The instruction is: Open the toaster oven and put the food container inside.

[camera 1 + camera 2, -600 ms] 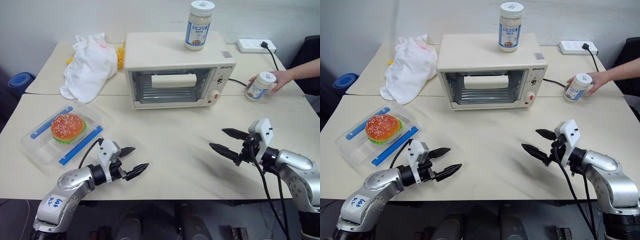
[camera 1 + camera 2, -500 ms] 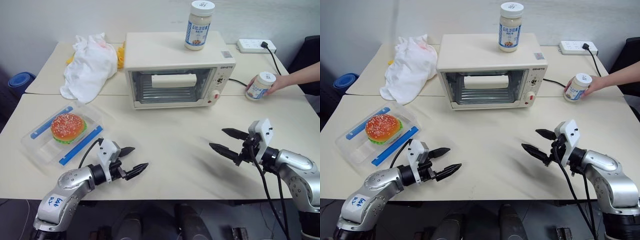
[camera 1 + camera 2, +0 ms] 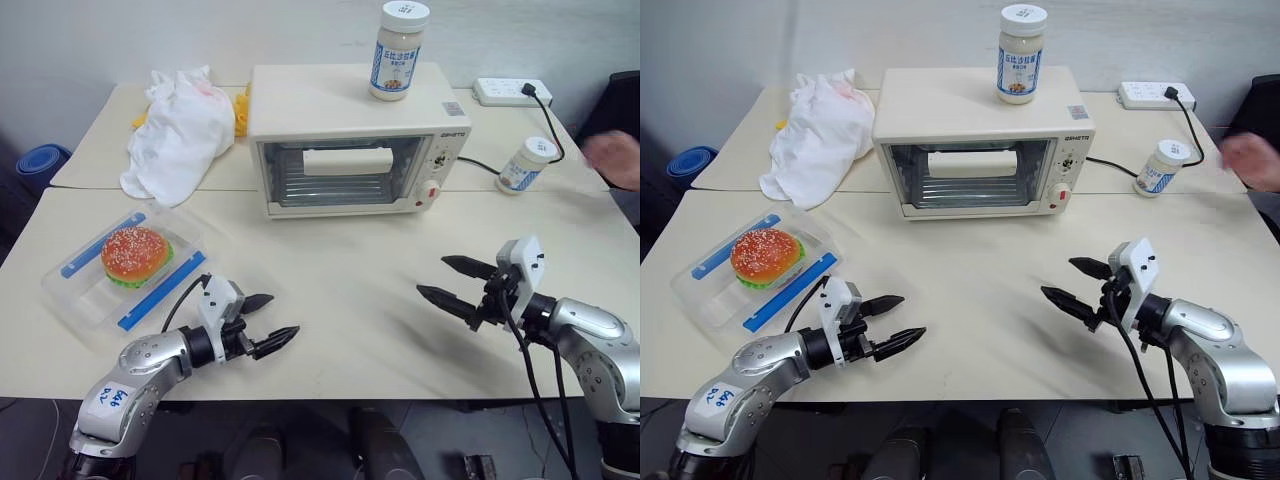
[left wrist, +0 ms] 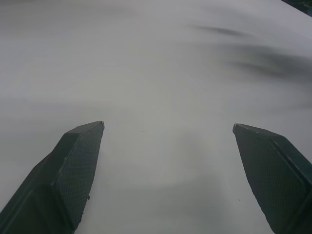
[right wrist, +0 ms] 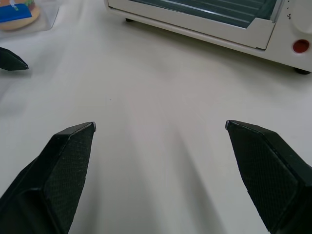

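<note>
Both arms are clad in rounded silver-grey shells joined by black rings, and each ends in a white boxy wrist block carrying two black, tapering, pointed fingers: the left gripper (image 3: 265, 321) and the right gripper (image 3: 452, 279). Seen from the wrist cameras, the inner faces of the fingers (image 5: 68, 161) carry a fine cross-hatched texture and end in angular, chamfered tips. A black cable loops over the left wrist block, two black cables hang down from the right wrist, and the left forearm bears a white label (image 3: 112, 401) with blue handwriting.
</note>
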Robot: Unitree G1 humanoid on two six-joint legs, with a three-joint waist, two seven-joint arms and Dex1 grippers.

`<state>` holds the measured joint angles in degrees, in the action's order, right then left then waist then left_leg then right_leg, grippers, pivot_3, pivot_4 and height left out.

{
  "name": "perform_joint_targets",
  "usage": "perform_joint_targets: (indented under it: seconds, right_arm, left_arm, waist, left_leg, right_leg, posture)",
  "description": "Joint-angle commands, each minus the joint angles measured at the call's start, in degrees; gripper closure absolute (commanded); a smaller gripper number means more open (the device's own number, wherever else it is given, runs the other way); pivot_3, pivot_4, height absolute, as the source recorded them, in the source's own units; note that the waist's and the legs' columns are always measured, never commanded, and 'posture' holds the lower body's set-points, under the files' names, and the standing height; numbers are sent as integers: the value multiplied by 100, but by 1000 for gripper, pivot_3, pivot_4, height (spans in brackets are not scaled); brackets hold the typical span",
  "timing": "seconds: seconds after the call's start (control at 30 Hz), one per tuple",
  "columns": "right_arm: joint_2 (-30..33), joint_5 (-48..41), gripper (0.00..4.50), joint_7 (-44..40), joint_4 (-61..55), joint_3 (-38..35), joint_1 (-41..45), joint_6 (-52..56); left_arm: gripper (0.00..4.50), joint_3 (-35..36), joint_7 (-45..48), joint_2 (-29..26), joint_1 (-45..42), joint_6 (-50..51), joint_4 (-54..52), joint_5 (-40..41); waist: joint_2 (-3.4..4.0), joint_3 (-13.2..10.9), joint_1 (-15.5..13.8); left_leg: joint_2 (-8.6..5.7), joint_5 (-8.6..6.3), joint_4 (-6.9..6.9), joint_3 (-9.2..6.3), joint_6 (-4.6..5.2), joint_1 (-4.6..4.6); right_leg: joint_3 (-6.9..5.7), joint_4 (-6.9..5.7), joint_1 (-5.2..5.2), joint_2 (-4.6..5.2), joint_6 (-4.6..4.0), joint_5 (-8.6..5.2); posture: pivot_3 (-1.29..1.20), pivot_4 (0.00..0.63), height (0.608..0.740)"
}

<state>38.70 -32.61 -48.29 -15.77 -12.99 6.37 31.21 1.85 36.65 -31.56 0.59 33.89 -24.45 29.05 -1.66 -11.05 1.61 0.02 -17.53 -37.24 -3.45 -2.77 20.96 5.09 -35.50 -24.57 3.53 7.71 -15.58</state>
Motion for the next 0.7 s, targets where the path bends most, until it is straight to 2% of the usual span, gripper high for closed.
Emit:
perform_joint_targets:
  seconds: [0.03,0.43,0.57,0.7]
  right_arm:
    - [-4,4,20,21,-194,28,38,-108]
    - [-20,-195,20,64,-117,69,512,49]
    - [-227,-354,20,168,59,232,1290,238]
    - [-422,-81,20,212,648,508,2077,145]
  left_arm:
    - [0,86,-44,-10,24,-41,-261,17]
    - [0,270,51,-157,-105,338,-701,506]
    - [0,1002,191,-440,-691,926,-1053,1789]
    - [0,1481,192,-851,-1436,1280,-927,2534]
  waist:
    - [0,0,1]
    - [0,0,5]
    - [-1,-2,14]
    - [1,-2,16]
  left_leg:
    - [0,0,0,0,0,0]
    - [1,0,0,0,0,0]
    - [2,0,-5,-2,0,3]
    - [3,0,-9,-9,0,0]
  right_leg:
    - [0,0,0,0,0,0]
    - [0,0,-1,-1,0,0]
    - [-2,-3,-2,-1,0,0]
    - [-8,-9,0,-2,0,0]
  posture:
    - [0,150,740]
    - [0,150,740]
    - [0,150,740]
    - [0,150,740]
